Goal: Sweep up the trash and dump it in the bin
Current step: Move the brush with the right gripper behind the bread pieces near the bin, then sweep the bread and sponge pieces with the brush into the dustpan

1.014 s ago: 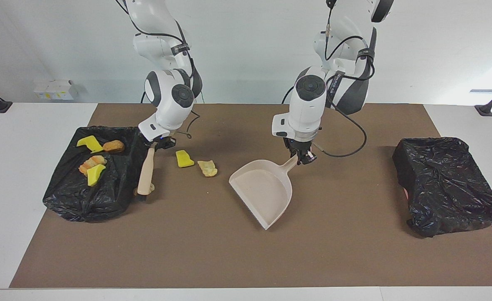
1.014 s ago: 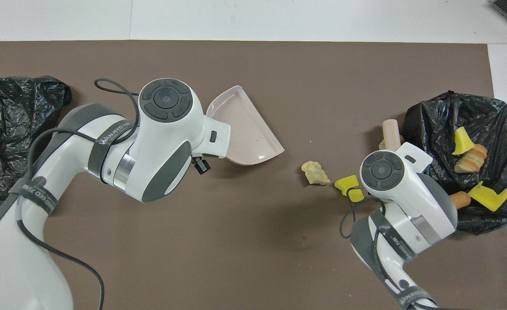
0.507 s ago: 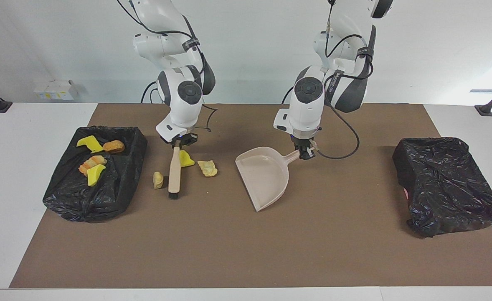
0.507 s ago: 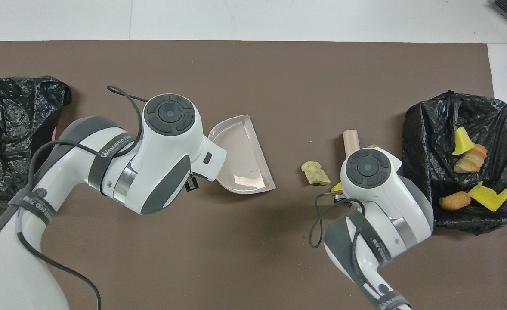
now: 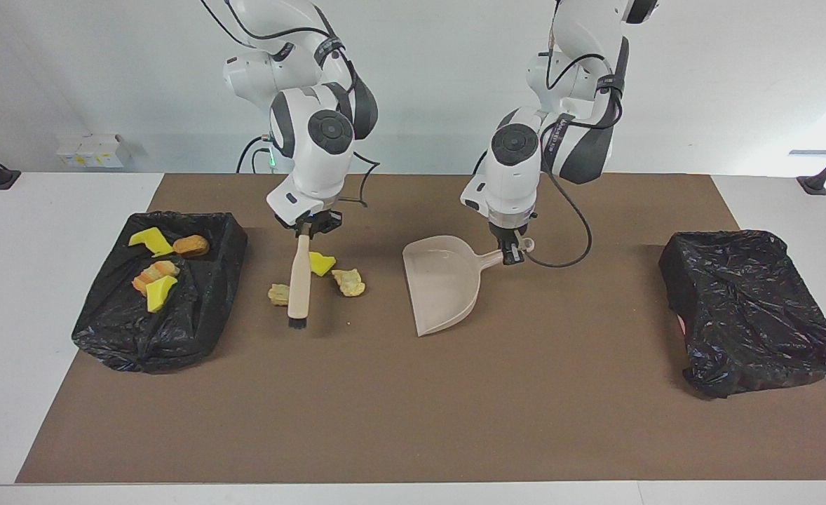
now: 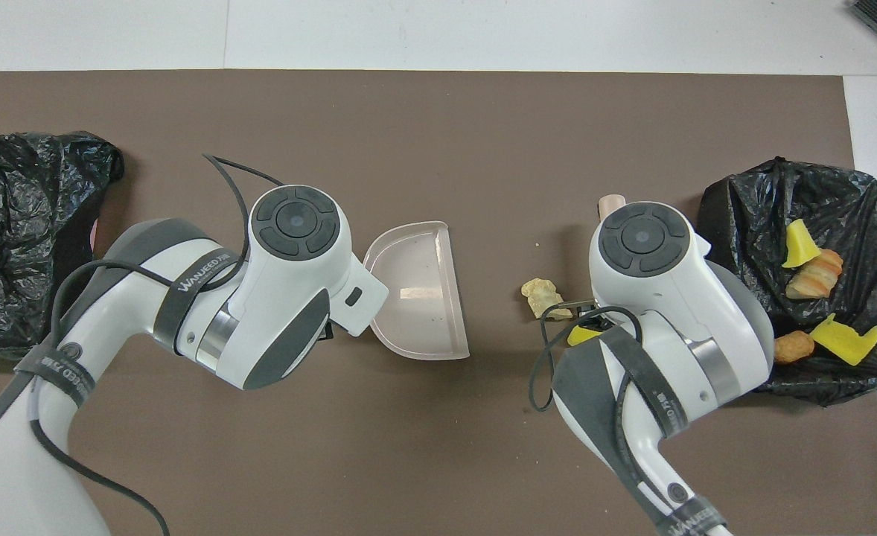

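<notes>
My right gripper (image 5: pixel 308 226) is shut on the top of the wooden brush (image 5: pixel 299 280), which slants outward, away from me. Three pieces of trash lie by the brush: a yellow sponge chunk (image 5: pixel 322 264), a golden pastry (image 5: pixel 349 282) and another pastry (image 5: pixel 279 294). My left gripper (image 5: pixel 511 252) is shut on the handle of the beige dustpan (image 5: pixel 444 284), whose open mouth faces this trash. The black-lined bin (image 5: pixel 195 315) at the right arm's end holds several more pieces. In the overhead view the arms hide both grippers; the dustpan (image 6: pixel 420 298) and one pastry (image 6: pixel 543 296) show.
A second black-bagged bin (image 5: pixel 749 308) sits at the left arm's end of the brown mat (image 5: pixel 413 421). A small crumb (image 6: pixel 537 243) lies on the mat farther out than the pastry.
The right arm carried the brush from the bin's side toward the middle, and a pastry now lies beside it. The left arm turned the dustpan's mouth toward the trash and drew it closer.
</notes>
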Controlling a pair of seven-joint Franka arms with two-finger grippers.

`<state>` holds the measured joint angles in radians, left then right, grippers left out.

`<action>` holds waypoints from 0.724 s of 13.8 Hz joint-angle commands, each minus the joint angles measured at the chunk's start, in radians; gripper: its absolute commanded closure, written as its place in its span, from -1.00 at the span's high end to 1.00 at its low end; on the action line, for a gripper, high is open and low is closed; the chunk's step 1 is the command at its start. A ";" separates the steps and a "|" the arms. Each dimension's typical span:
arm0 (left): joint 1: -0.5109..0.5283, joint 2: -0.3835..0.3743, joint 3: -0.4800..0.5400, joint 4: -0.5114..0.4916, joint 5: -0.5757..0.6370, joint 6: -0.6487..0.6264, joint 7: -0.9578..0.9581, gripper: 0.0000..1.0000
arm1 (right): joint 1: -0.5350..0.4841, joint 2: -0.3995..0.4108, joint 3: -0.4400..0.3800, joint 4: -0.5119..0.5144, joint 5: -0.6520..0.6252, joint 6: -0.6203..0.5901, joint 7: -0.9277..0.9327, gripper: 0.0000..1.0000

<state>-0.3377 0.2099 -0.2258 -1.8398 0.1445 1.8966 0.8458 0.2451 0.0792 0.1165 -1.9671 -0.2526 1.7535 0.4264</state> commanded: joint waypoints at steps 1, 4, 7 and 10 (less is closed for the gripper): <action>-0.018 -0.038 0.006 -0.055 0.018 0.029 0.016 -1.00 | -0.047 -0.016 0.003 -0.016 0.009 -0.031 -0.021 -1.00; -0.026 -0.040 0.005 -0.073 0.017 0.044 0.016 -1.00 | -0.127 -0.076 0.005 -0.134 0.018 0.036 -0.035 -1.00; -0.030 -0.032 0.005 -0.085 0.017 0.065 0.016 -1.00 | -0.200 -0.154 0.005 -0.297 0.050 0.171 -0.119 -1.00; -0.041 -0.041 0.005 -0.116 0.017 0.098 0.016 -1.00 | -0.208 -0.193 0.005 -0.361 0.136 0.199 -0.182 -1.00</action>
<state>-0.3558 0.2051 -0.2277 -1.8914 0.1507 1.9484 0.8469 0.0480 -0.0423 0.1119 -2.2560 -0.1781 1.9210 0.2957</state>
